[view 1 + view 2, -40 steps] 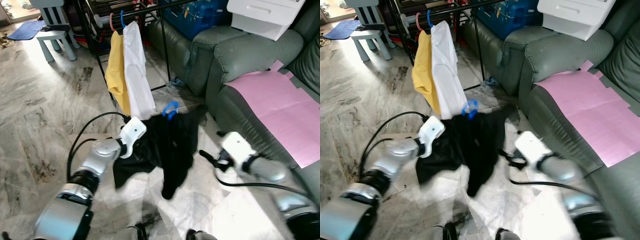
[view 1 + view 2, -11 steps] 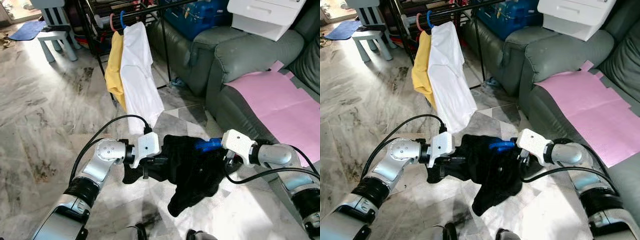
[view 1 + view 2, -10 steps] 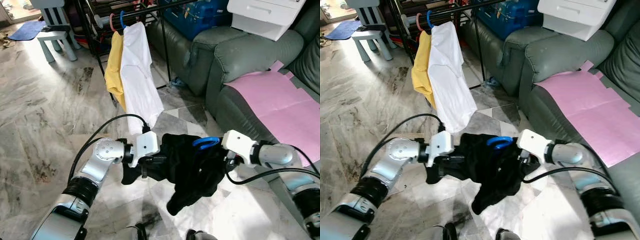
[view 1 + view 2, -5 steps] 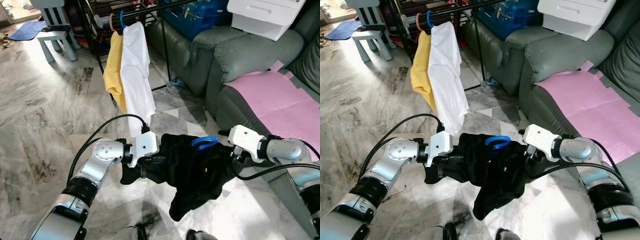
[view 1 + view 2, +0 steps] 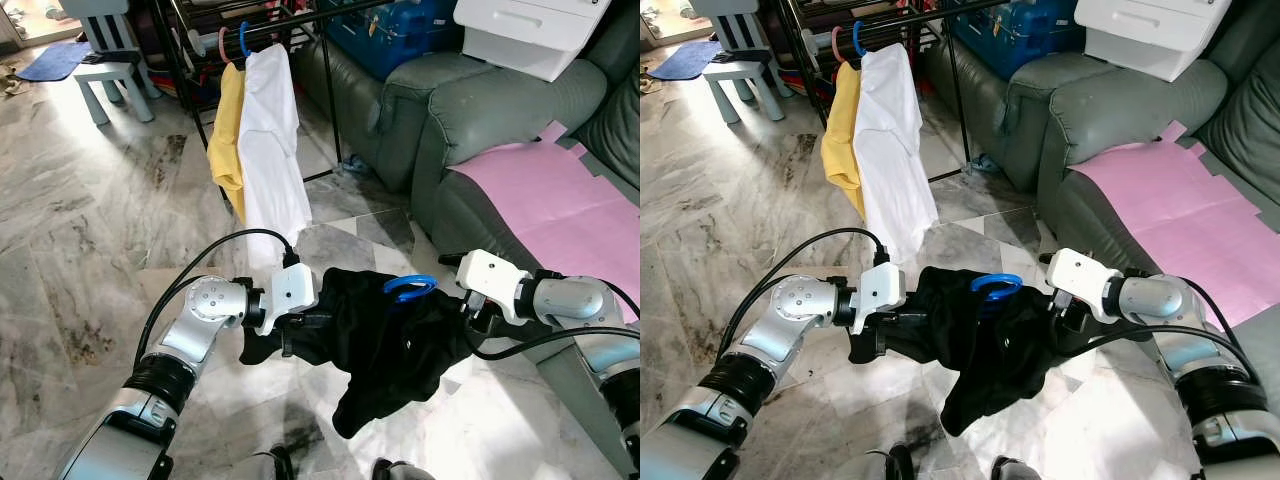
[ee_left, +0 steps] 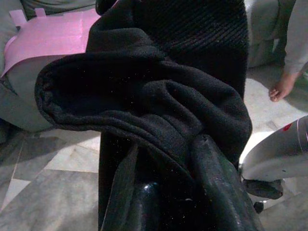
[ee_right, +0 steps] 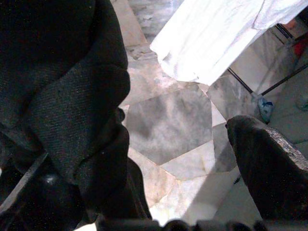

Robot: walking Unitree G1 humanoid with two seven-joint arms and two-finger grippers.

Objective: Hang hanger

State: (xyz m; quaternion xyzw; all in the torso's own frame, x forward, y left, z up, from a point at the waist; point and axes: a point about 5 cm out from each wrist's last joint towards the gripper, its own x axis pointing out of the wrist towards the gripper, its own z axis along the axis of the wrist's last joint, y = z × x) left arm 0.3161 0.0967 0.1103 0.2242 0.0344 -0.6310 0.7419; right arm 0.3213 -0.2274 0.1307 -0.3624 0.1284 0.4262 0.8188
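Left eye view: you hold a black garment [image 5: 385, 345] stretched between both arms above the marble floor [image 5: 90, 230], short of the clothes rack [image 5: 325, 60] that stands ahead of you against the grey sofa [image 5: 480, 120]. The blue hanger [image 5: 410, 288] sits inside the garment, its hook poking up from the collar midway between your arms and lying nearly flat rather than upright. Your left gripper [image 5: 300, 330] is clamped on the shoulder of the garment farther from the sofa; in the left wrist view its fingers [image 6: 216, 192] pinch a thick fold of the black cloth. Your right gripper [image 5: 470, 318] meets the shoulder nearer the sofa. In the right wrist view one finger [image 7: 269, 163] stands well apart from the cloth, so the fingers read as spread wide, with the garment draped against the other finger rather than pinched. The two-sided hold looks meant to keep the hanger's shoulders level and the cloth off the floor, though the hem sags low beneath. On the rack, a white shirt [image 5: 270, 150] and a yellow shirt [image 5: 228, 130] already hang side by side on their own hangers. The hook is well apart from the rail; it would likely have to be tipped upright and carried towards the rack beside the white shirt.
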